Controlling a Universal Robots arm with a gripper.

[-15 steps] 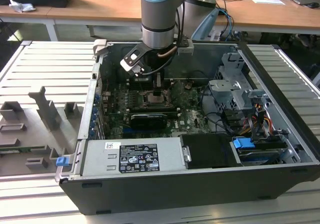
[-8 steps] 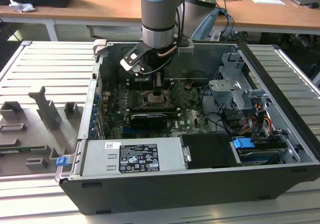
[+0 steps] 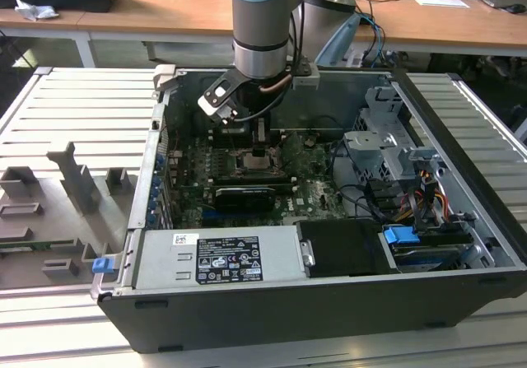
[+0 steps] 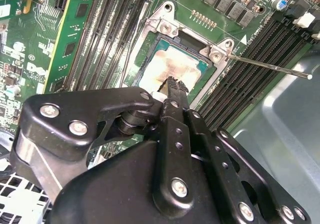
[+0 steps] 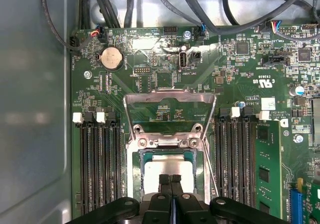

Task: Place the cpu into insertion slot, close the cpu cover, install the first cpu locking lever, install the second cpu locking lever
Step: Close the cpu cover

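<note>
A robot arm reaches down into an open computer case (image 3: 272, 323) lying on a slatted grey tabletop (image 3: 74, 104); its gripper (image 3: 258, 149) hangs over the middle of the green motherboard (image 3: 309, 188).

In both wrist views the two black fingers (image 5: 164, 184) are pressed together with no gap and nothing pinched between them; their joined tips point down at the cpu (image 5: 167, 164). The cpu lies flat inside the insertion slot (image 4: 182, 36), pale silvery face up and smeared with a brownish tint in the second wrist view. The fingertips sit over the near half of that face, roughly on its centre line; whether they touch the metal cannot be told.

The cpu cover (image 5: 170, 95) is open, swung back on its hinge at the far edge of the slot, and the board shows through its window. A thin metal lever rod (image 4: 265, 66) sticks out from one corner of the slot, raised free. Long black memory slots (image 5: 97, 164) flank the slot on both sides.
</note>
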